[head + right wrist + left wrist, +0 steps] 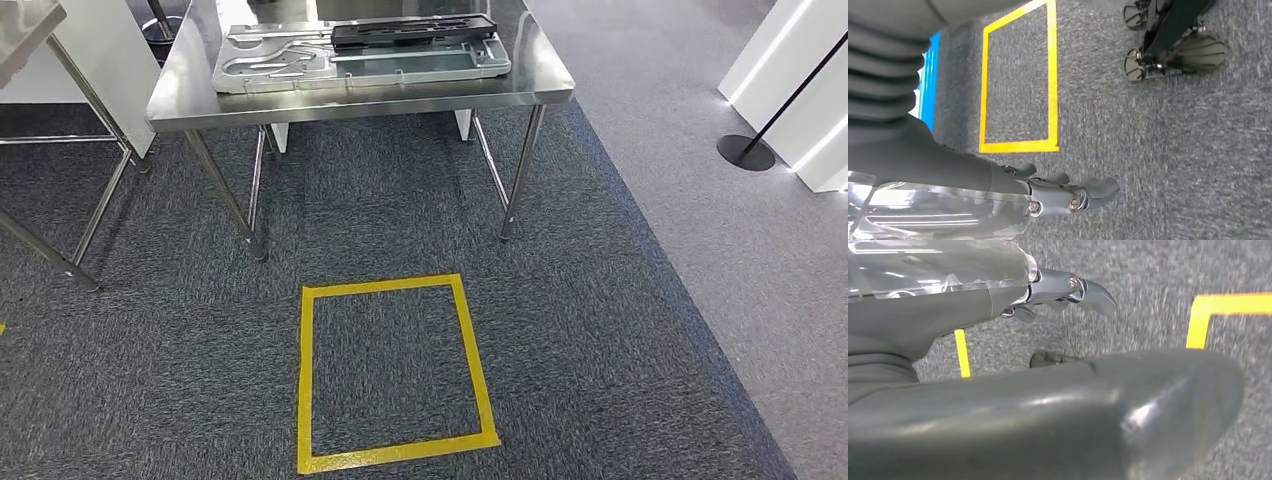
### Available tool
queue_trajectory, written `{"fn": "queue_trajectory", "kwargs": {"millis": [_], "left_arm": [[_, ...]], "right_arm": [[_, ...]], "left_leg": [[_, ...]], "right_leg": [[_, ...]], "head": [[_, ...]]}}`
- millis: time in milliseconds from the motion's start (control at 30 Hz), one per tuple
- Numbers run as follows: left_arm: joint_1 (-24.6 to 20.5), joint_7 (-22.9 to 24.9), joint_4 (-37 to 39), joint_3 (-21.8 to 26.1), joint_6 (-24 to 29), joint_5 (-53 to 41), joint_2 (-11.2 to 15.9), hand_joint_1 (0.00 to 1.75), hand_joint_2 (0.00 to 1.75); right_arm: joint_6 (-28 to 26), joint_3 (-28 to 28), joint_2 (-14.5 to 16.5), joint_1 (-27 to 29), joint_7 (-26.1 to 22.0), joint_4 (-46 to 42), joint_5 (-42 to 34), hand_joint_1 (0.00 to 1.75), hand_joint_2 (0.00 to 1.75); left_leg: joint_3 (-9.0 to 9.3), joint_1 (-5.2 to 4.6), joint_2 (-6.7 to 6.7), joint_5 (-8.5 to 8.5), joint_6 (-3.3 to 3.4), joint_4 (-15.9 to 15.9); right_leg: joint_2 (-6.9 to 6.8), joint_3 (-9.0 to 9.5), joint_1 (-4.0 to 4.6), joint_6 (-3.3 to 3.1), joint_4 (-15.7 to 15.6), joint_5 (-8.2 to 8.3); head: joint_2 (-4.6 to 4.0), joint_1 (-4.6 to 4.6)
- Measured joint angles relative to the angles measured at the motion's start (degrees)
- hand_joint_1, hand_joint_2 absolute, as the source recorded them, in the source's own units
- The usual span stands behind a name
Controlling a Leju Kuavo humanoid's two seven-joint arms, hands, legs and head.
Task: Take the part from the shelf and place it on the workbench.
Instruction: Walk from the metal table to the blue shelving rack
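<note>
Yellow tape square (394, 372) on grey carpet (620, 330), nearest the head camera. Beyond it, steel workbench (180, 95); on its top a grey moulded tray (240, 70) with a long black part (412, 31) lying along the tray's far side. Second steel table (25, 30) at left. Left hand (1068, 292): hanging over carpet, holding nothing, fingers loosely apart. Right hand (1068, 192): hanging over carpet, holding nothing, fingers loosely apart.
</note>
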Motion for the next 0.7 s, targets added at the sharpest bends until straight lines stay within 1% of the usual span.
{"fn": "queue_trajectory", "kwargs": {"millis": [33, 67, 133, 167, 200, 233, 267, 300, 333, 367, 400, 433, 467, 567, 700], "left_arm": [[0.0, 0.0, 0.0, 0.0, 0.0, 0.0, 0.0, 0.00, 0.00], [0.0, 0.0, 0.0, 0.0, 0.0, 0.0, 0.0, 0.00, 0.00], [0.0, 0.0, 0.0, 0.1, 0.1, 0.0, 0.0, 0.00, 0.00], [0.0, 0.0, 0.0, 0.1, 0.1, 0.0, 0.0, 0.00, 0.00], [0.0, 0.0, 0.0, 0.2, 0.2, 0.0, 0.0, 0.00, 0.44], [0.1, 0.0, 0.0, 0.2, 0.2, 0.0, 0.0, 0.00, 0.87], [0.1, 0.0, 0.0, 0.2, 0.2, 0.0, 0.0, 0.00, 1.31], [0.1, 0.0, 0.0, 0.3, 0.2, 0.0, 0.0, 0.00, 1.75], [0.0, 0.0, 0.0, 0.4, 0.2, 0.1, 0.0, 0.00, 1.75], [0.0, 0.0, 0.0, 0.5, 0.2, 0.2, 0.1, 0.00, 1.75], [-0.1, 0.0, 0.0, 0.7, 0.2, 0.3, 0.1, 0.00, 1.75], [-0.1, 0.0, 0.0, 0.8, 0.2, 0.4, 0.1, 0.00, 1.75], [-0.1, 0.0, 0.0, 0.9, 0.2, 0.5, 0.1, 0.00, 1.75], [-0.1, 0.0, 0.0, 1.1, 0.1, 0.7, 0.1, 0.00, 1.75], [0.1, 0.3, 0.0, 0.5, -0.2, 1.6, 0.1, 0.00, 1.75]], "right_arm": [[0.0, -0.1, 0.0, 0.0, 0.0, 0.0, 0.0, 0.00, 1.75], [0.0, -0.2, 0.0, 0.0, 0.1, 0.0, 0.0, 0.00, 1.75], [-0.3, -0.3, 0.0, 0.0, 0.5, 0.0, 0.0, 0.00, 1.75], [-0.5, -0.3, 0.1, 0.1, 0.6, 0.0, 0.1, 0.00, 1.75], [-0.7, -0.3, 0.1, 0.1, 0.7, 0.0, 0.1, 0.00, 1.75], [-0.8, -0.3, 0.1, 0.2, 0.7, 0.0, 0.1, 0.00, 1.75], [-0.9, -0.3, 0.1, 0.2, 0.7, 0.0, 0.1, 0.00, 1.31], [-0.9, -0.4, 0.1, 0.2, 0.7, 0.0, 0.1, 0.00, 0.87], [-0.8, -0.4, 0.1, 0.1, 0.7, 0.0, 0.0, 0.00, 0.44], [-0.8, -0.4, 0.1, 0.1, 0.6, 0.0, -0.1, 0.00, 0.00], [-0.7, -0.5, 0.1, 0.0, 0.4, 0.0, -0.3, 0.00, 0.00], [-0.7, -0.6, 0.1, 0.0, 0.3, 0.0, -0.5, 0.00, 0.00], [-0.6, -0.6, 0.1, 0.0, 0.2, 0.0, -0.6, 0.00, 0.44], [-0.6, -0.7, 0.1, 0.1, -0.1, 0.0, -0.8, 0.00, 1.75], [-0.6, 0.5, 0.0, 0.3, -0.7, 0.0, -2.4, 0.00, 1.75]], "left_leg": [[-0.17, 0.08, 0.02, 0.25, 0.42, -0.2], [-0.36, 0.12, 0.07, 0.51, 0.82, -0.3], [-0.96, -0.03, 0.13, 0.83, 1.32, -0.3], [-1.21, -0.12, 0.16, 0.94, 1.44, -0.2], [-1.37, -0.18, 0.16, 1.01, 1.49, -0.2], [-1.45, -0.19, 0.15, 1.05, 1.50, -0.1], [-1.47, -0.18, 0.13, 1.04, 1.48, 0.1], [-1.48, -0.18, 0.11, 1.01, 1.41, 0.2], [-1.55, -0.31, 0.09, 0.88, 1.25, 0.5], [-1.62, -0.45, 0.08, 0.80, 1.06, 0.7], [-1.70, -0.59, 0.07, 0.73, 0.88, 0.9], [-1.77, -0.70, 0.07, 0.69, 0.70, 1.0], [-1.80, -0.67, 0.07, 0.76, 0.58, 0.9], [-1.87, -0.42, 0.07, 0.88, 0.31, 0.9], [-1.91, -0.25, 0.06, 0.94, 0.13, 0.9]], "right_leg": [[0.10, -0.63, -0.07, 0.32, 1.3, -0.95], [0.21, -1.84, -0.21, 0.64, 3.9, -2.63], [0.36, -5.49, -0.55, 1.27, 11.7, -6.75], [0.37, -7.02, -0.78, 1.58, 15.1, -8.02], [0.37, -7.59, -0.99, 1.85, 16.5, -8.12], [0.36, -6.98, -1.20, 2.09, 15.6, -7.08], [0.35, -5.22, -1.40, 2.27, 12.4, -5.14], [0.35, -2.85, -1.59, 2.42, 8.0, -3.03], [0.36, -0.74, -1.64, 2.51, 3.8, -1.63], [0.40, 0.68, -1.66, 2.35, 0.9, -0.78], [0.43, 1.29, -1.60, 2.18, -0.6, -0.56], [0.47, 1.29, -1.48, 1.96, -0.8, -0.69], [0.50, 1.18, -1.42, 1.72, -0.8, -0.56], [0.51, 1.05, -1.17, 1.51, -0.7, -0.54], [0.50, 0.98, -1.05, 1.35, -0.6, -0.54]], "head": [[0.00, 0.01], [0.00, 0.01], [0.00, 0.01], [0.00, 0.01], [0.00, 0.01], [0.00, 0.01], [0.00, 0.01], [0.00, 0.01], [0.00, 0.01], [0.00, 0.01], [0.00, 0.01], [0.00, 0.00], [0.00, 0.00], [0.00, 0.00], [0.00, 0.01]]}}
